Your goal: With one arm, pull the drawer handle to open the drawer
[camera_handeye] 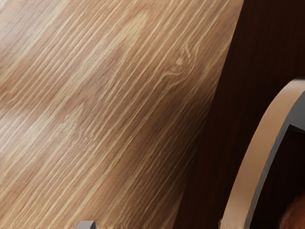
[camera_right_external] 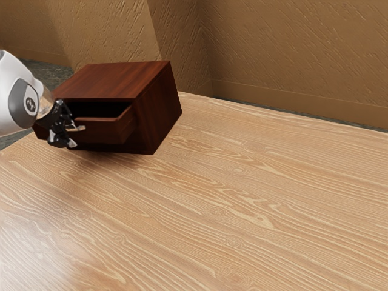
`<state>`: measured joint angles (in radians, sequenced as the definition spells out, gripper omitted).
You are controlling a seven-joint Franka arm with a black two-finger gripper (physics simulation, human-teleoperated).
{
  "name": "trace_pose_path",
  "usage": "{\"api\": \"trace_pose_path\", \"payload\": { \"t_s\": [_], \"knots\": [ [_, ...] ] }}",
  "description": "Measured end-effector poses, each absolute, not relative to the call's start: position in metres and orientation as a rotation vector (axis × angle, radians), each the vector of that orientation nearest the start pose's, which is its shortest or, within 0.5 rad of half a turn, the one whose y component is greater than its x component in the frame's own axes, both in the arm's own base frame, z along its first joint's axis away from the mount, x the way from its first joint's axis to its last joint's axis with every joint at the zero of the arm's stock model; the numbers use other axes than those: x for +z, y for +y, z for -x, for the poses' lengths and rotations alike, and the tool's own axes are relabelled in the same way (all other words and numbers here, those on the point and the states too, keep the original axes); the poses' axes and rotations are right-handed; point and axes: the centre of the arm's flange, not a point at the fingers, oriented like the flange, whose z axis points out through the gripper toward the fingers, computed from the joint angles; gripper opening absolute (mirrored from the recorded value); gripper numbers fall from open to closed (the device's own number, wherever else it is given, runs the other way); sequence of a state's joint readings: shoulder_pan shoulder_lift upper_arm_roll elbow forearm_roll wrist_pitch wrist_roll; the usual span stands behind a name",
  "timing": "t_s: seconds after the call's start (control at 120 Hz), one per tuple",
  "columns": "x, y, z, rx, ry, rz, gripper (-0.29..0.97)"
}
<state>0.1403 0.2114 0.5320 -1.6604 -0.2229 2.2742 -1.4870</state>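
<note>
A dark red-brown wooden cabinet stands on the table at the exterior view's left. Its drawer is pulled partly out, leaving a dark gap above the drawer front. My black gripper is at the drawer's front, its fingers spread apart. In the wrist view the curved pale handle stands off the dark drawer front. One grey fingertip shows well away from the handle, over bare table, so the gripper is open.
The light wooden table stretches wide to the exterior view's right and front. Brown textured walls rise behind it. The arm's white link sits at the left edge beside the cabinet.
</note>
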Motion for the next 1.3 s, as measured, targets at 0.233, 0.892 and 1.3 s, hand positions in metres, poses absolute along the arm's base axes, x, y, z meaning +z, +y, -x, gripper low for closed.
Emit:
{"api": "trace_pose_path", "payload": {
  "t_s": [0.233,0.892,1.3],
  "knots": [
    [0.546,0.37,-0.503,0.503,2.527,-1.225,0.26],
    [0.55,0.361,-0.449,0.525,2.501,-1.194,0.25],
    [0.643,0.248,-0.454,0.61,2.235,-1.368,0.48]
  ]
}}
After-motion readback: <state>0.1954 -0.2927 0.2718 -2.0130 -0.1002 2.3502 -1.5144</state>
